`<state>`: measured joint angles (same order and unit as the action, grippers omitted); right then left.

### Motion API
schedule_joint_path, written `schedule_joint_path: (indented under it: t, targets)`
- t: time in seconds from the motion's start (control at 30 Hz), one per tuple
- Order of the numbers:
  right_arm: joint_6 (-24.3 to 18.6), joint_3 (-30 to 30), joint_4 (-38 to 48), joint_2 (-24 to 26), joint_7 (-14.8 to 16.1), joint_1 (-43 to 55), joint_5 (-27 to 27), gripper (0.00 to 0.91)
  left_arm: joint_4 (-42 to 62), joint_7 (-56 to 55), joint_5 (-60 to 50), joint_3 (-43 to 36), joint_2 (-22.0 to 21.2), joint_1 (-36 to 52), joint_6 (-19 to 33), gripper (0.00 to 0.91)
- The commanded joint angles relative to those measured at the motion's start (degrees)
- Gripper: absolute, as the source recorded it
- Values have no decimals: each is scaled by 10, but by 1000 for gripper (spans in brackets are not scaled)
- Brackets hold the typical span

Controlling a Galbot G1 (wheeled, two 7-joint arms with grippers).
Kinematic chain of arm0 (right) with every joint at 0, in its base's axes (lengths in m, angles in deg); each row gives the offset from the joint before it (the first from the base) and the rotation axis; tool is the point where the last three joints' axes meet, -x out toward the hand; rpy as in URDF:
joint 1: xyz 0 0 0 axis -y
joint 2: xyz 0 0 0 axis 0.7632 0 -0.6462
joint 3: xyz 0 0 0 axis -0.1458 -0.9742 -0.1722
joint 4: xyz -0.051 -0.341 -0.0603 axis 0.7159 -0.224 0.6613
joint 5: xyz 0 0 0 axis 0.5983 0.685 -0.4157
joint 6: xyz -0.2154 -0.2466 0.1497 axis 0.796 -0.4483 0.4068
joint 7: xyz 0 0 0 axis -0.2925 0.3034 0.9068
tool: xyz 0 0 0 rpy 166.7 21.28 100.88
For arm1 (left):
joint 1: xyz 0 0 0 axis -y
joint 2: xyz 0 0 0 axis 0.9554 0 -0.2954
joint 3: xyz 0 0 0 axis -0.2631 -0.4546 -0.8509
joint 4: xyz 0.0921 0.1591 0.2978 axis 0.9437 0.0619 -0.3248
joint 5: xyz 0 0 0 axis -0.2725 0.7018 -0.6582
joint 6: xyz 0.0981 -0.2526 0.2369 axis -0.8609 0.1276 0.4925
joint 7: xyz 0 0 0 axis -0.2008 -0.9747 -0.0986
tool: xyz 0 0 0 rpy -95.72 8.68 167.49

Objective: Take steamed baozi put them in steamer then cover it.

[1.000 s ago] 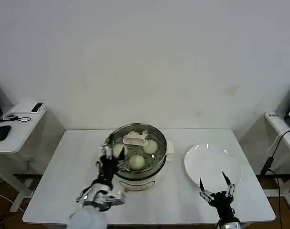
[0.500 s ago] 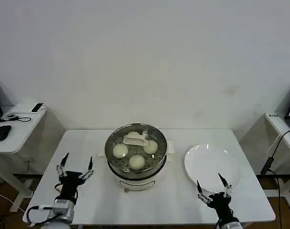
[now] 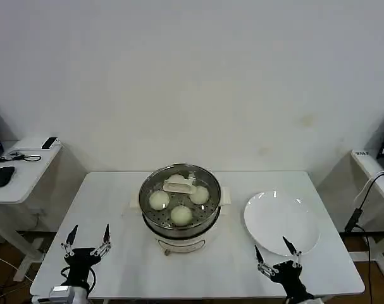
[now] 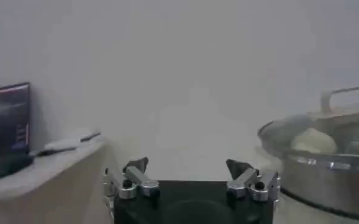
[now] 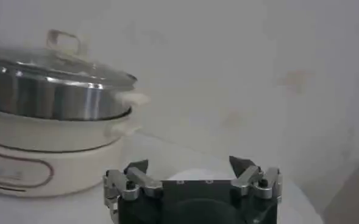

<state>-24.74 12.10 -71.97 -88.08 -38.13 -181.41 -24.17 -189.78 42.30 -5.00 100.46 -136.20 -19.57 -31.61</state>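
The steamer [image 3: 179, 231] stands at the table's middle, a shiny steel pot on a white base. A glass lid with a white handle [image 3: 179, 185] lies on it. Through the lid I see several pale baozi [image 3: 181, 215] on the perforated tray. My left gripper [image 3: 88, 230] hangs open and empty at the front left edge of the table, well clear of the pot. My right gripper [image 3: 271, 246] is open and empty at the front right, just in front of the plate. The left wrist view has the steamer [image 4: 325, 176] beyond my left gripper [image 4: 187, 164]. In the right wrist view the lidded steamer [image 5: 45, 100] lies past my right gripper [image 5: 189, 163].
A flat white plate [image 3: 280, 221] lies bare on the table to the right of the steamer. A side desk [image 3: 18, 168] with a mouse and small devices stands at the far left. Another white surface [image 3: 372, 168] with a cable is at the far right.
My left gripper has drawn back from the steamer's left side to the table's front left edge. My right gripper has sunk a little toward the front edge.
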Motion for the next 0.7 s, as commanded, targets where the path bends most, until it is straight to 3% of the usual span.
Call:
schedule_joint_path:
  t: [0.03,0.7]
  targets:
    - [20,-13,-12,23,1,-8,-49,907,-4,15,10,14,-8,-33,8,907]
    - [55,-30,-19,57,-17,-10,-71,907,1,12,-22,-1,-7,-43,5,907]
